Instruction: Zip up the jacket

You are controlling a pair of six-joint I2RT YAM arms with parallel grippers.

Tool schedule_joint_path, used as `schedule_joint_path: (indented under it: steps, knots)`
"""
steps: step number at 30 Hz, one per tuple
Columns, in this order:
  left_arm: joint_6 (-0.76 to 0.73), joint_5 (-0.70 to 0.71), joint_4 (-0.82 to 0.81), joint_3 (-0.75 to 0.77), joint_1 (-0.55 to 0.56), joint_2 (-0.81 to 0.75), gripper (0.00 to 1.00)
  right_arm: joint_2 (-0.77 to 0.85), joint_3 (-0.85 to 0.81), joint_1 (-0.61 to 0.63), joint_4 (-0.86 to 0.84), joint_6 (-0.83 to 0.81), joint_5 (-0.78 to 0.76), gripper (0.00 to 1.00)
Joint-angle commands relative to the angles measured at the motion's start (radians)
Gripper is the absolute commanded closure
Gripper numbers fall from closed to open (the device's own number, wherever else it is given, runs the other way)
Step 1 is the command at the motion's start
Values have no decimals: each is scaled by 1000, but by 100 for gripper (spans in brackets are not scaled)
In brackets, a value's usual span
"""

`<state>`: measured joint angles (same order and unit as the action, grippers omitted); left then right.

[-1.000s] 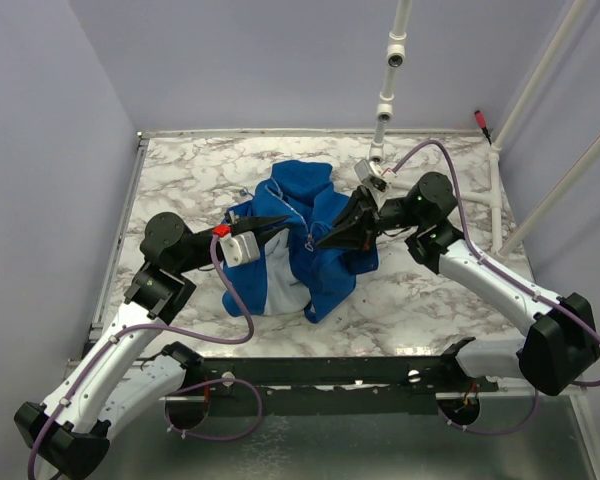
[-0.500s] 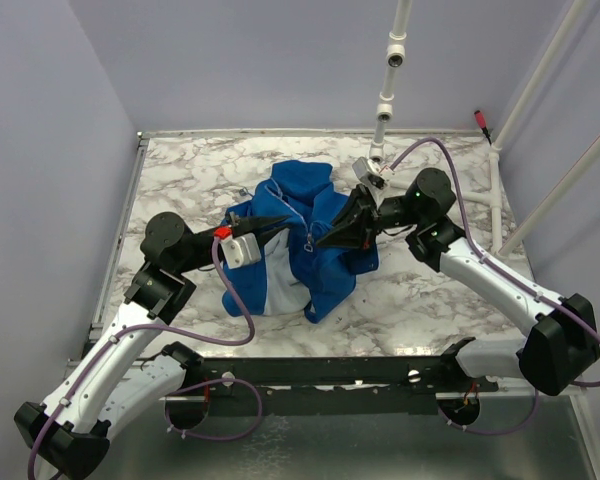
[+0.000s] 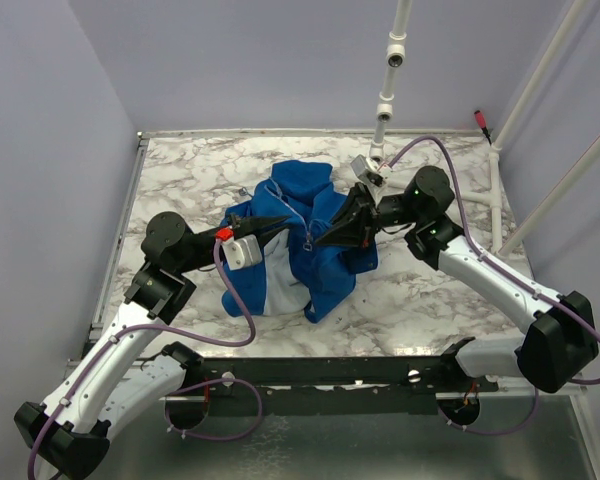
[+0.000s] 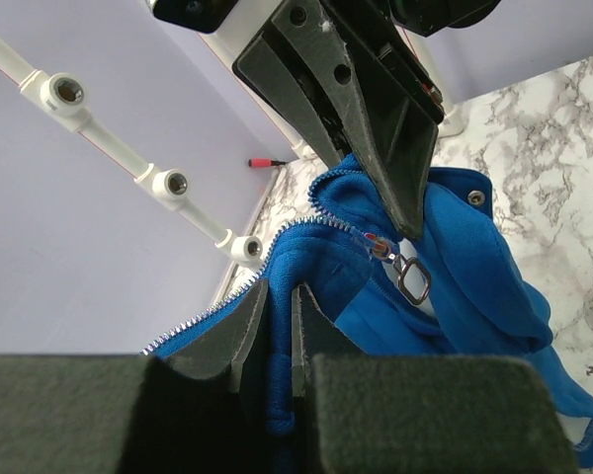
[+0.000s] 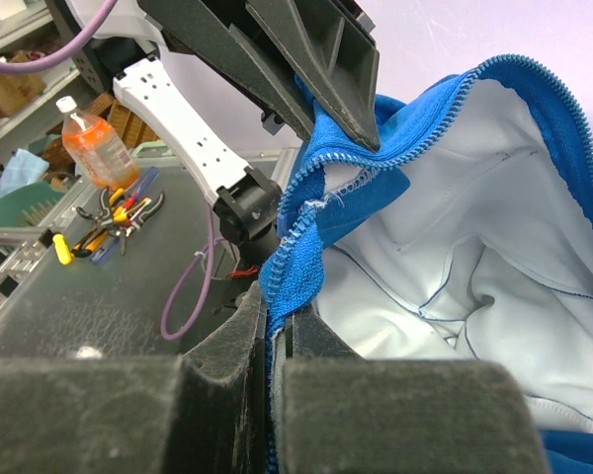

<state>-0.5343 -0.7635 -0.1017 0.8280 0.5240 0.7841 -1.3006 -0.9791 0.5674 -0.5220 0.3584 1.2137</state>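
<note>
2 pincers meet over the jacket (image 3: 332,272) mid-table (image 3: 180,170): the left gripper (image 3: 285,218) is clamped on 1 zipper edge, the right gripper (image 3: 321,243) on the other.

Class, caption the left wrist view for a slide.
Left gripper pinches the blue jacket near its dangling zipper pull.

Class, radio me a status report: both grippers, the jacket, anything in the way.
Left gripper shut on the jacket edge. Right gripper shut on it too. Zipper pull hanging, front open. Nothing blocking seen.
</note>
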Motion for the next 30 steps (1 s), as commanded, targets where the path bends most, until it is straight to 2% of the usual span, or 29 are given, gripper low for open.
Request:
schedule_joint_path:
  steps: [1,30]
  knots:
    - [-23,-36,-13,34,2,-2,100,-9,-39,-2,-27,17,30,99]
    - [-18,-17,-14,37,2,-8,100,-6,-22,7,-16,0,55,99]
